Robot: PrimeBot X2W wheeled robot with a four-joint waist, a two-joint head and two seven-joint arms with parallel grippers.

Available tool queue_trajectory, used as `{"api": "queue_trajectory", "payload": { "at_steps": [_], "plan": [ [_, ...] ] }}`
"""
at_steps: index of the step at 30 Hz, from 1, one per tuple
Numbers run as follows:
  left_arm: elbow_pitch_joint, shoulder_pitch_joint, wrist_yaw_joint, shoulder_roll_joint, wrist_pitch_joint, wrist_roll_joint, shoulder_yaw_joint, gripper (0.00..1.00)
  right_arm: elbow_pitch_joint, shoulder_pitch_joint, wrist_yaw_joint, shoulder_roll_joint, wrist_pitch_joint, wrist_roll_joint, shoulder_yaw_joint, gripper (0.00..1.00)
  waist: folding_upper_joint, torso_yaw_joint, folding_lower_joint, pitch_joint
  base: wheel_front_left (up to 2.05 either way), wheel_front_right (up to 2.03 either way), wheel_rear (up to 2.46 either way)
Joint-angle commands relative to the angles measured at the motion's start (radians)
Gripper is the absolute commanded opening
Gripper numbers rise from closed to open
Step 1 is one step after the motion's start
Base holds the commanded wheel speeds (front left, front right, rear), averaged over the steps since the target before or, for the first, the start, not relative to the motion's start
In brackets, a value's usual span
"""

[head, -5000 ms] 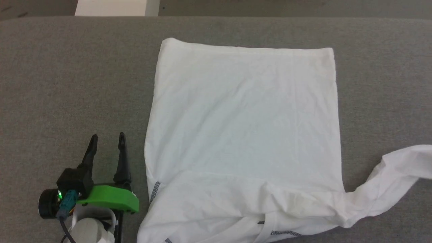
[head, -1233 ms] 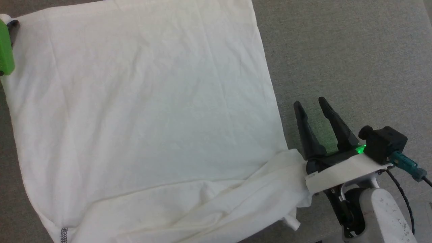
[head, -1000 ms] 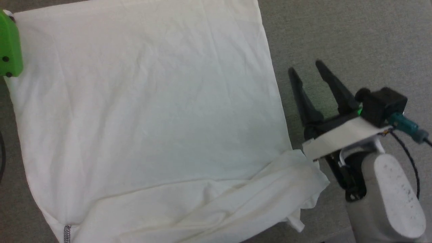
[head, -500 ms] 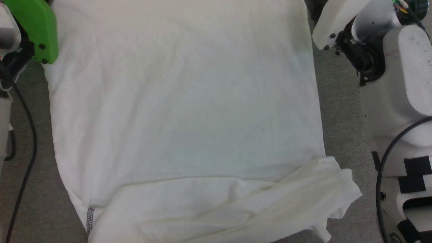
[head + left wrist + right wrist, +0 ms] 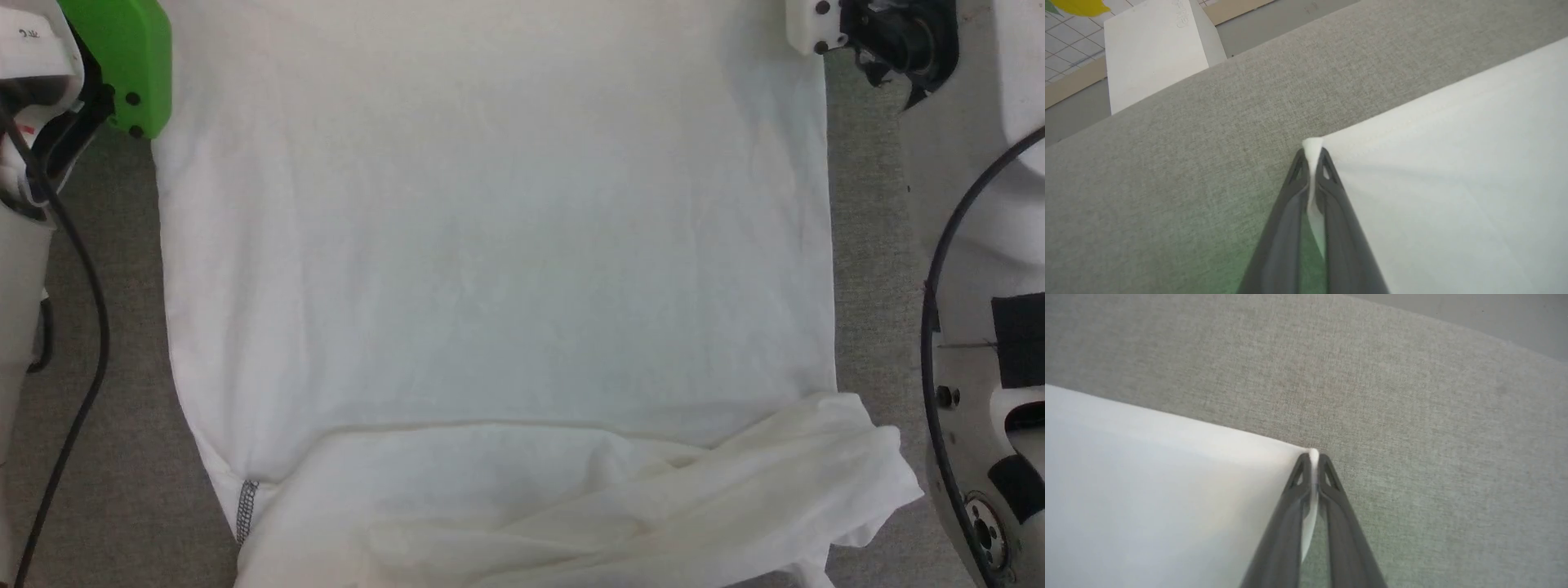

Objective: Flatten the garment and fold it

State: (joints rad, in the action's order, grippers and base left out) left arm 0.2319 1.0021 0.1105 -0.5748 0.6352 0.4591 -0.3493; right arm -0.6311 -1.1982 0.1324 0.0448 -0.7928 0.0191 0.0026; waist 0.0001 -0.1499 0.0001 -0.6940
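Lying spread over the grey cloth-covered table (image 5: 90, 506), the garment (image 5: 490, 245) shows as one wide white panel, mostly smooth, with only faint creases running through it. Along its near side a fold line crosses from left to right, and below that line the fabric is looser, with a crumpled sleeve (image 5: 824, 474) bunched up at the robot's near right. A short run of grey zigzag stitching (image 5: 246, 510) shows at the near left edge.

The left gripper (image 5: 1312, 153) is clamped on the far left corner of the garment: its two dark fingers press together with a thin strip of white cloth between them and a small tuft poking out past the tips. The right gripper (image 5: 1312, 457) is closed the same way on the far right corner, pinching the white edge between its tips. Both corners sit right down on the table.

From the head, the left arm's green housing (image 5: 131, 57) sits just beside the garment's left edge, and a black cable (image 5: 86, 343) loops down beside it. Beyond the table's far edge stands a white box (image 5: 1151, 45) on the floor
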Motion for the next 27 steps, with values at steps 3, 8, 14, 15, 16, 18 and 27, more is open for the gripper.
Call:
{"api": "queue_trajectory", "payload": {
  "at_steps": [3,8,14,15,16,18,27],
  "plan": [
    [0.032,0.034,-0.006,-0.026,-0.095,-0.061,-0.004,0.0,0.049,0.004,-0.002,0.005,0.064,-0.043,-0.003,0.0,-0.0001,-0.002,-0.0001,-0.003,0.0,0.0,0.0],
    [0.071,0.083,-0.038,-0.032,-0.257,-0.134,0.001,0.0,0.101,-0.031,-0.002,0.005,0.219,-0.072,0.0,0.0,-0.0001,-0.002,-0.0001,-0.002,0.0,0.0,0.0],
    [0.145,0.152,-0.141,-0.024,-0.524,-0.231,0.024,0.0,0.099,-0.072,-0.002,0.005,0.474,-0.11,0.024,0.0,-0.0001,0.005,-0.0001,0.02,0.0,0.0,0.0],
    [0.155,0.152,-0.145,-0.02,-0.54,-0.232,0.024,0.0,0.09,-0.071,-0.002,0.005,0.491,-0.111,0.027,0.0,-0.0001,0.006,-0.0001,0.026,0.0,0.0,0.0],
    [0.168,0.147,-0.144,-0.012,-0.556,-0.227,0.022,0.0,0.081,-0.067,-0.002,0.005,0.513,-0.109,0.035,0.0,-0.0001,0.008,-0.0001,0.037,0.0,0.0,0.0],
    [0.188,0.132,-0.137,0.001,-0.58,-0.213,0.02,0.0,0.068,-0.054,-0.002,0.005,0.548,-0.098,0.051,0.0,-0.0001,0.013,-0.0001,0.059,0.0,0.0,0.0],
    [0.187,-0.101,-0.102,0.013,-0.674,-0.102,0.048,0.0,0.134,0.135,-0.002,0.073,0.636,0.026,0.23,0.0,-0.0001,0.032,-0.0001,0.237,0.0,0.0,0.0]
  ]
}}
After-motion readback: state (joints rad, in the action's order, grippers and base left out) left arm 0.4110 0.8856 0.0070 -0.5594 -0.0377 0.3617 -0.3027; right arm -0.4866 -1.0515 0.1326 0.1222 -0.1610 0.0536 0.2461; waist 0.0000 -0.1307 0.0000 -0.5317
